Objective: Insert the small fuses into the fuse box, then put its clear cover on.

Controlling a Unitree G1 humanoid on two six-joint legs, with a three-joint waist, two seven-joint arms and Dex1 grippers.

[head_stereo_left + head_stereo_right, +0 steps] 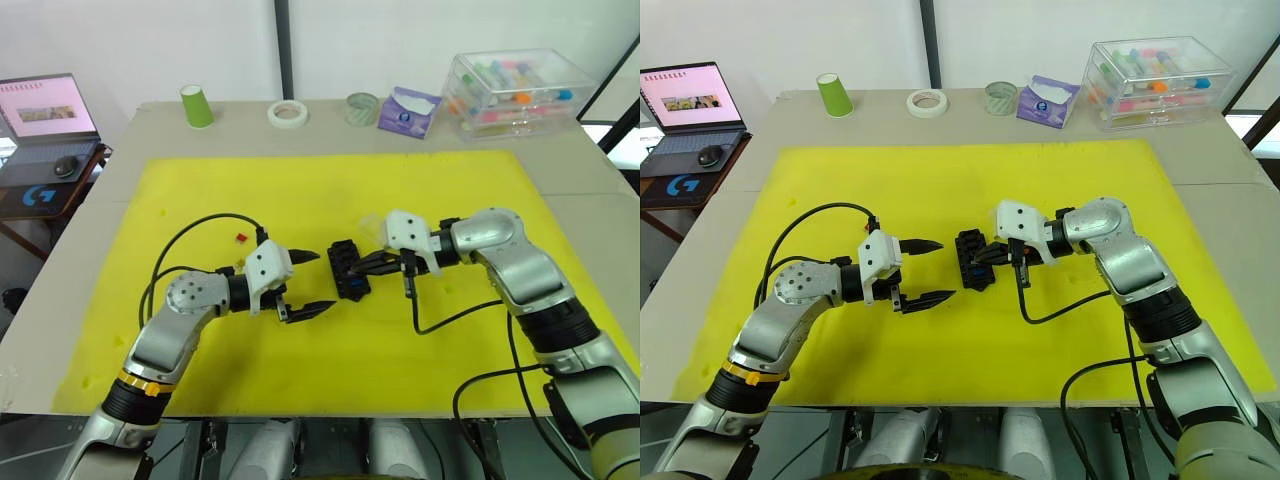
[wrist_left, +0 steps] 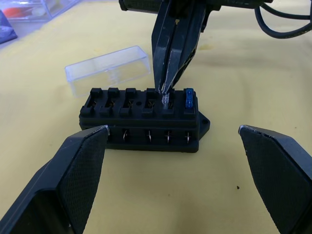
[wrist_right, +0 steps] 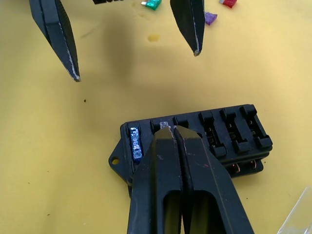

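Note:
The black fuse box point(image 2: 141, 122) lies in the middle of the yellow mat point(image 1: 330, 190). A blue fuse point(image 2: 189, 98) sits in its end slot. My right gripper point(image 2: 165, 93) is shut on a pale grey fuse point(image 2: 165, 101), held down at the second slot beside the blue one point(image 3: 136, 144). My left gripper point(image 1: 322, 280) stands open just left of the box, its fingers point(image 2: 73, 180) pointing toward it without touching. The clear cover point(image 2: 108, 68) lies on the mat just behind the box. Loose green point(image 3: 153, 4), purple point(image 3: 210, 18) and red point(image 1: 241, 237) fuses lie on the mat beyond the left gripper.
A large clear storage box point(image 1: 520, 90) stands at the back right, beside a tissue pack point(image 1: 407, 110). Two tape rolls point(image 1: 287, 113) and a green cup point(image 1: 197, 105) line the back edge. A laptop point(image 1: 45, 110) sits off the table's left side.

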